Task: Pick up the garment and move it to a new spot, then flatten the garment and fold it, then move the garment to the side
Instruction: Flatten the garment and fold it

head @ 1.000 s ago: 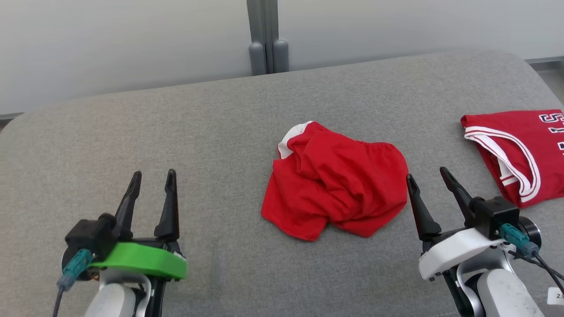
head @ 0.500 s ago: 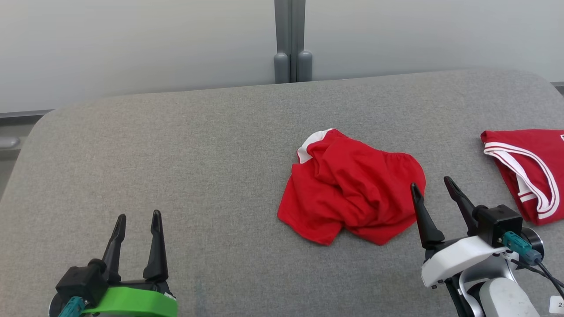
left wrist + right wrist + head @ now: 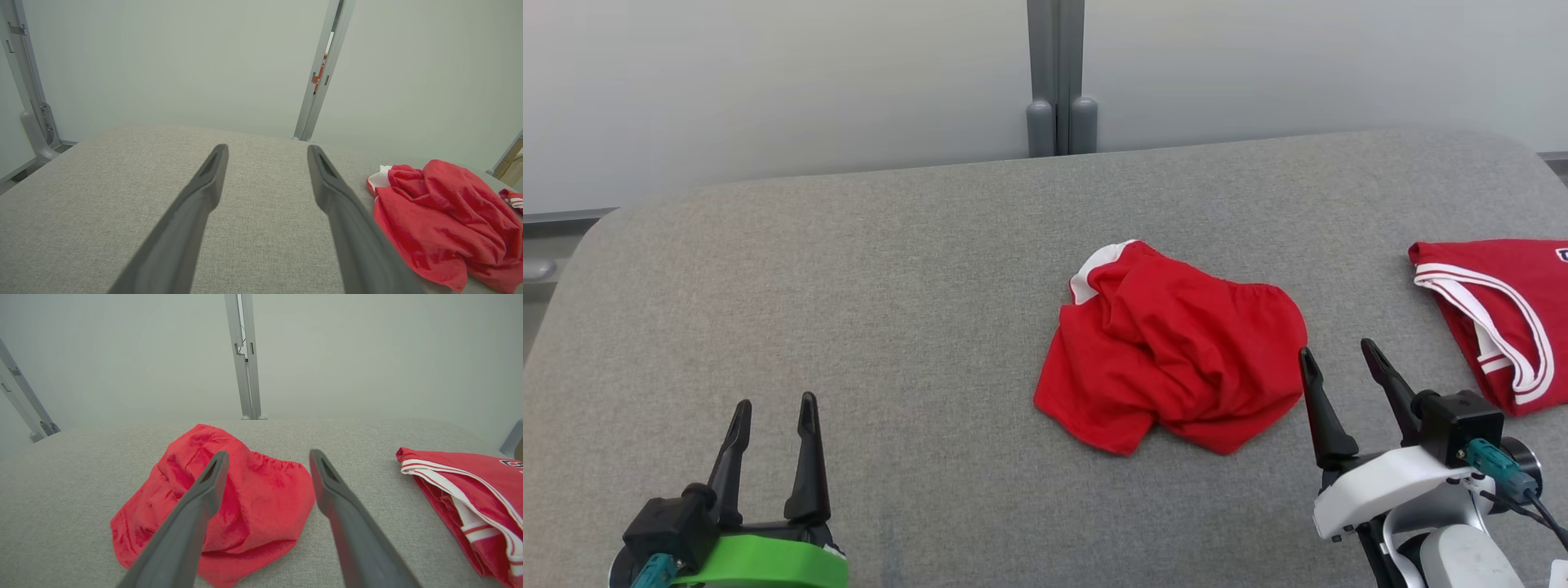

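Garment point(image 3: 1172, 371) sits loose on the bench point(image 3: 849, 286), right of centre: a crumpled red heap with a white patch at its far-left corner, held by neither claw. Nearest you, the left gripper point(image 3: 775, 401) is over the near-left part of the bench, fingers spread, empty, well apart from the cloth. The right gripper point(image 3: 1338, 348) is by the near-right edge, also spread and empty. Its left fingertip is just beside the heap's near-right hem; it isn't touching the cloth. A second red jersey with white trim point(image 3: 1503, 310) lies at the right edge, apart from the garment. Past the far edge: grey post point(image 3: 1058, 82), pale wall point(image 3: 768, 82).
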Robot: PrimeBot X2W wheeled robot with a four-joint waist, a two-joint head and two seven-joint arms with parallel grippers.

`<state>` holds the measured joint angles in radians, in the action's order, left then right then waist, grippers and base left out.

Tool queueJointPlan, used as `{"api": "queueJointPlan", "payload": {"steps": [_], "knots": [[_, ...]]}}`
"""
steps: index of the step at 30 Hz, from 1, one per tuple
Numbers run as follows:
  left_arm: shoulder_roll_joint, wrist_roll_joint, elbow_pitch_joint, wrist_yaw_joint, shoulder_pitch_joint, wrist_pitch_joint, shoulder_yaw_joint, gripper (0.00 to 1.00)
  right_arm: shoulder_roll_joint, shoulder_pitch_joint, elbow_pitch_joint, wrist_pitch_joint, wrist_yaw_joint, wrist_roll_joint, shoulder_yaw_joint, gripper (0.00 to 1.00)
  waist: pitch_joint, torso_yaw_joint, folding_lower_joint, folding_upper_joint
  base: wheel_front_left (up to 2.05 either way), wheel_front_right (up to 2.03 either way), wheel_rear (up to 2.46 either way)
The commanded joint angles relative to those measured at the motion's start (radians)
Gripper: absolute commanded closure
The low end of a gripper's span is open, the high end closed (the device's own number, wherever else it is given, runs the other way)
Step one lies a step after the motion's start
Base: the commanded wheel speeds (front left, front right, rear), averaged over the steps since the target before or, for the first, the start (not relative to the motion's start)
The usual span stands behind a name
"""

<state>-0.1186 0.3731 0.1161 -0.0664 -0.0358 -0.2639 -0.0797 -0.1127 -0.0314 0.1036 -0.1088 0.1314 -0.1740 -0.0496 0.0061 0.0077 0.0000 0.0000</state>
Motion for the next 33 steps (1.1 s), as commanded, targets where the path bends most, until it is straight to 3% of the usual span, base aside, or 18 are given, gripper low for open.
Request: {"api": "queueJointPlan", "payload": {"steps": [1,17,24,33], "knots": [[0.002,-0.005,0.003,-0.006,-0.019,0.0,0.004,0.0,0.001,0.007,0.0,-0.005,-0.002,0.005,0.003,0.0,0.0,-0.001,0.0,0.0,0.0,0.0,0.0],[0.0,0.003,0.068,-0.02,0.037,0.027,-0.002,0.0,0.0,-0.018,-0.004,-0.006,-0.002,0.004,-0.013,0.0,0.034,-0.034,0.0,0.0,0.0,0.0,0.0],[-0.026,0.014,0.145,-0.039,0.221,0.171,-0.058,0.0,-0.001,-0.044,-0.005,-0.008,-0.002,-0.003,-0.041,0.0,0.086,-0.113,0.0,0.0,0.0,0.0,0.0],[-0.041,0.104,0.343,-0.059,0.486,0.374,-0.11,0.0,0.006,-0.092,0.015,-0.031,-0.002,-0.015,-0.077,0.0,0.166,-0.279,0.0,0.0,0.0,0.0,0.0]]}}
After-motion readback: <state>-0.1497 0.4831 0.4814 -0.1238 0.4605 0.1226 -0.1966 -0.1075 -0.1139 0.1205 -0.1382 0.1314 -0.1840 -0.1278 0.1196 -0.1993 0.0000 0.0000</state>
